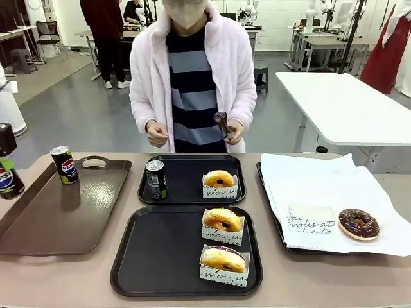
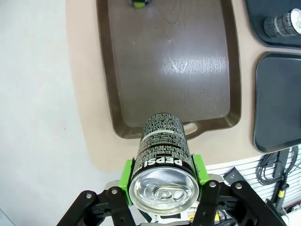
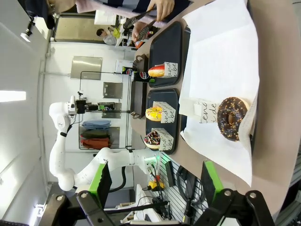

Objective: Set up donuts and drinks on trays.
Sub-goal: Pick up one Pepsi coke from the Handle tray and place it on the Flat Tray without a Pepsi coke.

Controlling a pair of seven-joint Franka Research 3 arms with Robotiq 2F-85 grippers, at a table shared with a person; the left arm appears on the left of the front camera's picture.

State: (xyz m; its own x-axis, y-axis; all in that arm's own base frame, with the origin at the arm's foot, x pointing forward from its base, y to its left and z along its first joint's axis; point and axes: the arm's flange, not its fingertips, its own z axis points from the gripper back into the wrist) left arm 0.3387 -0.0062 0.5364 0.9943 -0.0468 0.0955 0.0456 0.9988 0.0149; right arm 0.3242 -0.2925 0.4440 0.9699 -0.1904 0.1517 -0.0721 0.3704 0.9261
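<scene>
Currently | your left gripper (image 2: 162, 175) clamps a can (image 2: 161, 141) by the brown tray (image 2: 141, 70) | your right gripper (image 3: 156, 181) stands open, chocolate donut (image 3: 231, 118) on paper (image 3: 221, 56) ahead | near tray (image 1: 160, 256): two donuts (image 1: 223, 220) (image 1: 223, 258)

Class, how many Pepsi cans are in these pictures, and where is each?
3. The first can is clamped in the left tool; the second can stands on the brown tray; the third can stands on the far black tray. None seems hidden.
</scene>
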